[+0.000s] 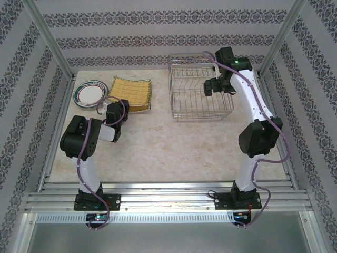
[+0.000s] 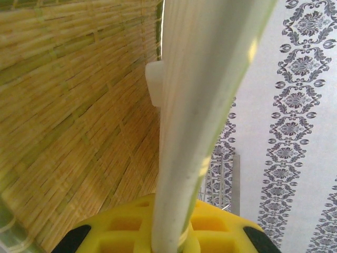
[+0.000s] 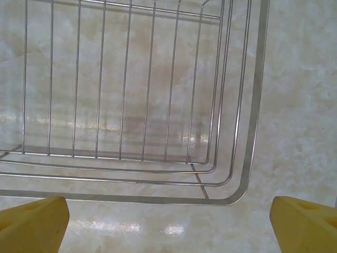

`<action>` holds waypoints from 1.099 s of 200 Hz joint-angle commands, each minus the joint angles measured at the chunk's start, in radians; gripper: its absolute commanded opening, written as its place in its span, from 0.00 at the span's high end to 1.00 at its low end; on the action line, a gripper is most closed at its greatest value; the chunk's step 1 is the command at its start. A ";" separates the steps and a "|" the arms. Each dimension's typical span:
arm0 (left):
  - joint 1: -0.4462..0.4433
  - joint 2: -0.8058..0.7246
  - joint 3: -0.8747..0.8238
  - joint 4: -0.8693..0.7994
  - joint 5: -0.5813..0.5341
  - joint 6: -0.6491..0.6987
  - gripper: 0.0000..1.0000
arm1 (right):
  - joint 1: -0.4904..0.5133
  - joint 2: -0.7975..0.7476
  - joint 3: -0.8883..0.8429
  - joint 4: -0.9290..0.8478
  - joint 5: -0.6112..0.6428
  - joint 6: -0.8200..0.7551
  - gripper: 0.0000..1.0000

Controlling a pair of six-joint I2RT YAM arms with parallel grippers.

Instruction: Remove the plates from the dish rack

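Note:
The dish rack (image 1: 201, 90) stands at the back right of the table, and I see no plates in it. My right gripper (image 1: 215, 87) hovers open over the rack's near right corner (image 3: 131, 197), its yellow fingertips (image 3: 32, 224) spread wide with nothing between them. A stack of yellow woven square plates (image 1: 132, 93) lies at the back left, beside a round green-banded plate (image 1: 90, 94). My left gripper (image 1: 117, 105) is shut on the near rim of a woven plate. In the left wrist view that rim (image 2: 202, 105) runs edge-on up from the gripper (image 2: 171, 224).
Patterned walls and aluminium posts (image 1: 48, 39) enclose the marble tabletop (image 1: 174, 147). The right arm's elbow (image 1: 258, 138) juts over the table's right side. A metal rail (image 1: 168, 200) runs along the near edge by both bases.

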 commanded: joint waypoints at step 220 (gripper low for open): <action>-0.098 -0.194 0.111 -0.548 -0.179 0.213 0.28 | 0.004 -0.023 -0.053 0.043 -0.031 -0.014 0.02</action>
